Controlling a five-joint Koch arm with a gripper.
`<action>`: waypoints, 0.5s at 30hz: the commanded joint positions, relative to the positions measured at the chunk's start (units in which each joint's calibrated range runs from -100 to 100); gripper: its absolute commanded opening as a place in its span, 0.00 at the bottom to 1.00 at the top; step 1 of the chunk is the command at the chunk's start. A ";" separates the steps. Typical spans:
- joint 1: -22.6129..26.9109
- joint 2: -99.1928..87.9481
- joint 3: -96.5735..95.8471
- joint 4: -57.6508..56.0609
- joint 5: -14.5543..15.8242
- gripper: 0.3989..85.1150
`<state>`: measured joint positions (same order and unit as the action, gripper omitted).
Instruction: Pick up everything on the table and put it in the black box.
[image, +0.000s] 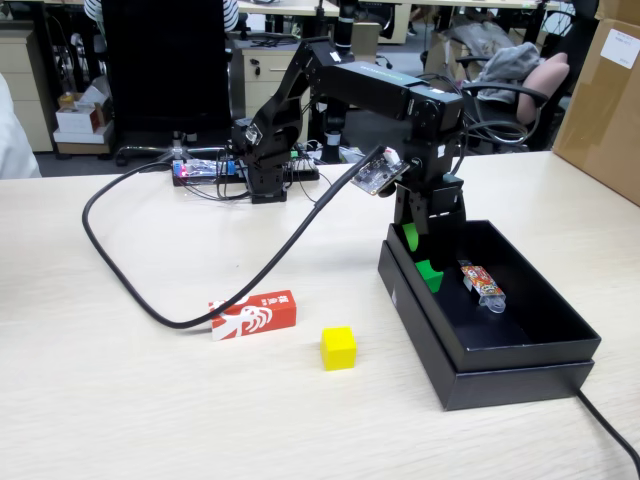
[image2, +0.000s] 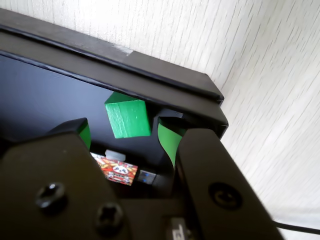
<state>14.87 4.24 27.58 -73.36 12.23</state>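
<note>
Wrist view puts the gripper nearest: its green-padded jaws stand spread, and the green cube sits between and just past them, loose, not pinched, by the box wall. Beneath lies a USB stick on the box floor. That cube looks light, stiff and flat-sided, easy to pinch across opposite faces, though it seems already delivered.

Fixed view, near to far: the yellow cube stands on the table, with clear room on all sides; it should handle like the green one. Just beyond, the carton is light but probably crushable, best taken across its narrow width. A cable passes right at its left end and could snag. The box's stepped rim is the edge to clear on entry.
</note>
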 joint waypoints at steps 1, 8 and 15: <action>-0.05 -4.76 2.07 -0.21 -0.49 0.34; -2.83 -18.07 5.60 -0.29 -1.37 0.39; -8.11 -28.40 1.34 -0.29 -3.81 0.45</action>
<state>8.52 -19.95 28.77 -73.85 10.13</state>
